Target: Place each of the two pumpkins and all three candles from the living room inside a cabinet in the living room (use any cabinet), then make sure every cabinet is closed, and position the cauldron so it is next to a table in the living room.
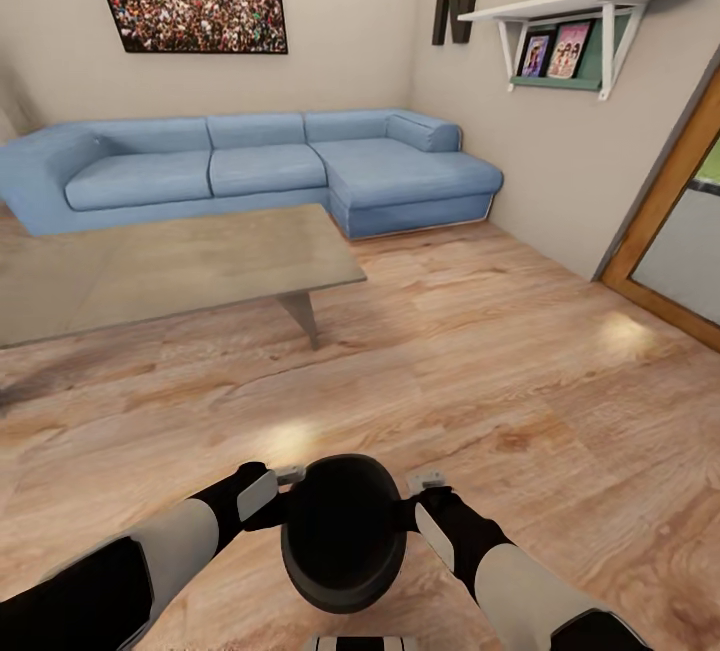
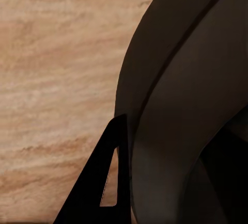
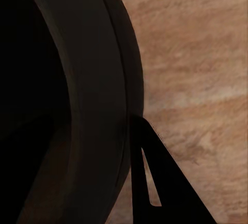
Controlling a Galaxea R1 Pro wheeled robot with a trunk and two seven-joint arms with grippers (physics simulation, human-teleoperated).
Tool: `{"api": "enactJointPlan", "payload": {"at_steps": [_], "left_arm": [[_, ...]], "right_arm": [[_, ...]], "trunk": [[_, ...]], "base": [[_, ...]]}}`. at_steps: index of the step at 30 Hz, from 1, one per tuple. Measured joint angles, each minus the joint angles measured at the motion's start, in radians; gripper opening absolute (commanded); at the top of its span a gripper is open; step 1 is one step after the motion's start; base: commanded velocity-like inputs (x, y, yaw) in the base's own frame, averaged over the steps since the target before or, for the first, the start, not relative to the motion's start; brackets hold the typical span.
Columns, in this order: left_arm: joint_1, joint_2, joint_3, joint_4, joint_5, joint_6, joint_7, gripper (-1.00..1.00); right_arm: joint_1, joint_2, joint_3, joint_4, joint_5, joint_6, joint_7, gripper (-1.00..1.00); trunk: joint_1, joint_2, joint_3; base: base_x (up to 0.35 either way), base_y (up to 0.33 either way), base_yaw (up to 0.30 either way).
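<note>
Head view: the cauldron [image 1: 343, 531] hangs low in front of the robot, above the wood floor [image 1: 520, 371], its dark mouth facing up toward the camera. Both arms reach in to it from either side. The left claw [image 1: 285, 491] presses against the pot's left rim, and the right claw [image 1: 415, 496] against its right rim; each is closed on the rim, one finger outside the wall as far as can be seen.

Left wrist view: one black finger [image 2: 101, 182] of the left claw lies along the outside of the cauldron [image 2: 175, 105], touching its curved wall, with floor [image 2: 57, 79] behind. The other finger is hidden.

Right wrist view: a black finger [image 3: 155, 182] of the right claw rests against the outer wall of the cauldron [image 3: 88, 100], floor [image 3: 196, 59] beyond.

Ahead and to the left stands the coffee table [image 1: 170, 266], its grey top bare, its near right corner well apart from the cauldron. Behind it runs the blue sofa [image 1: 260, 171] along the far wall. A shelf [image 1: 585, 1] with two small pictures hangs on the right wall, and a wood-framed glass door [image 1: 675, 221] shows at the right edge.
</note>
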Motion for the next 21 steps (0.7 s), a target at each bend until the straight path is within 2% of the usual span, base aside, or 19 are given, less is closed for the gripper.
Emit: {"api": "enactJointPlan", "payload": {"at_steps": [16,21], "left_arm": [[0.000,0.000,-0.001,0.000,0.002,0.000,0.001,-1.00],[0.000,0.000,-0.002,-0.001,0.002,0.000,0.003,-1.00]], "right_arm": [[0.000,0.000,0.000,0.000,0.001,0.002,0.000,-1.00],[0.000,0.001,-0.002,0.000,0.003,0.002,0.000,-1.00]], "trunk": [[0.000,0.000,0.008],[0.000,0.000,0.010]], "base": [[0.000,0.000,0.276],[0.120,-0.102,0.276]]}}
